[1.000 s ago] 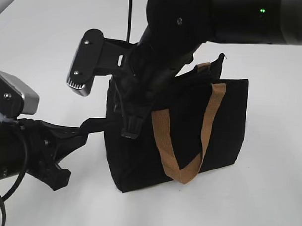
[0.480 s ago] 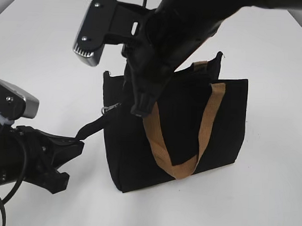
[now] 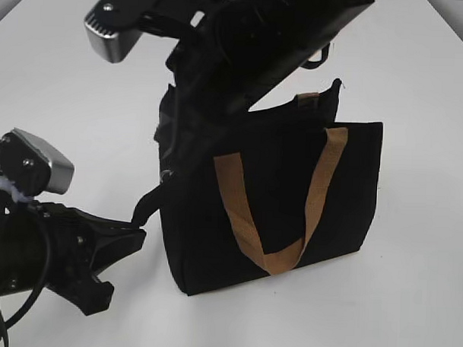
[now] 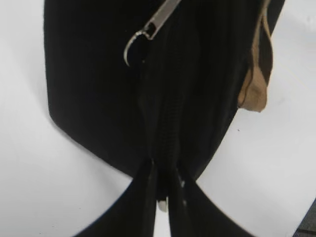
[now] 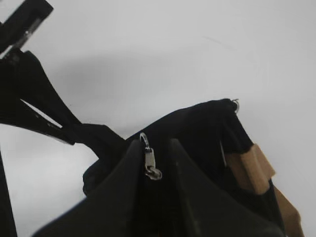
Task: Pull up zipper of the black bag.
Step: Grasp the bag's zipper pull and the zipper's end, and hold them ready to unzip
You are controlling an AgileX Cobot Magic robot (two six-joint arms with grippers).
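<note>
The black bag (image 3: 291, 198) stands upright on the white table, with tan handles (image 3: 249, 227). My left gripper (image 3: 136, 232) is shut on the bag's thin black side strap (image 3: 148, 202) at the bag's left end, and its jaws (image 4: 163, 197) pinch the strap. The silver zipper pull (image 3: 165, 173) hangs at that end near the top and also shows in the left wrist view (image 4: 148, 30). My right arm (image 3: 243, 44) reaches down over the bag's left end. The right gripper (image 5: 150, 150) has its fingers parted, and the zipper pull (image 5: 149, 160) shows in the gap by the left finger.
White tabletop (image 3: 409, 301) lies all round the bag. The left wrist camera housing (image 3: 35, 163) sits at the lower left. The left gripper and the strap show at the upper left of the right wrist view (image 5: 54, 126).
My right arm has risen and shifted up and left over the bag's end. The near tan handle still hangs against the bag. My left gripper stays on the strap, slightly closer to the bag.
</note>
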